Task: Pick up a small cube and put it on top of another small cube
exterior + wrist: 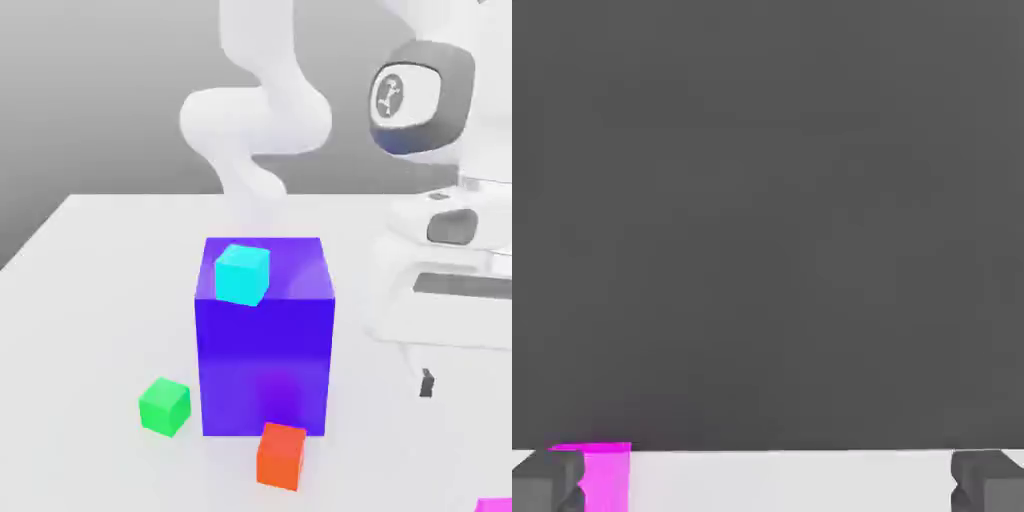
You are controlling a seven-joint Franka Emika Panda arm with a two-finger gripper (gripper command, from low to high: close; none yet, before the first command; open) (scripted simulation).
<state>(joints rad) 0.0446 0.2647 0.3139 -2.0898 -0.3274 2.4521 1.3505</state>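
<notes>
Your pale, smooth tabletop (90, 330) meets a plain grey backdrop (100, 100). Taking the glossy blue-purple block (265, 370) as the exterior view's dial centre, your magenta cube (494, 505) lies at four o'clock, the matte green cube (165, 407) at eight, the orange-red cube (281, 457) at six. Your gripper (767, 482) stands wide open, empty.

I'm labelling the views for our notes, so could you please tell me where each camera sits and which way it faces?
Exterior view: off the arm, looking slightly down across the white table at the big blue-purple cube and small cubes; the arm's pale links and the hand show.
Hand view: on the hand, facing out past the open jaws, whose two tips show at the edge, with a dark grey expanse across most of it.
Shared: the magenta cube and the jaws.
</notes>
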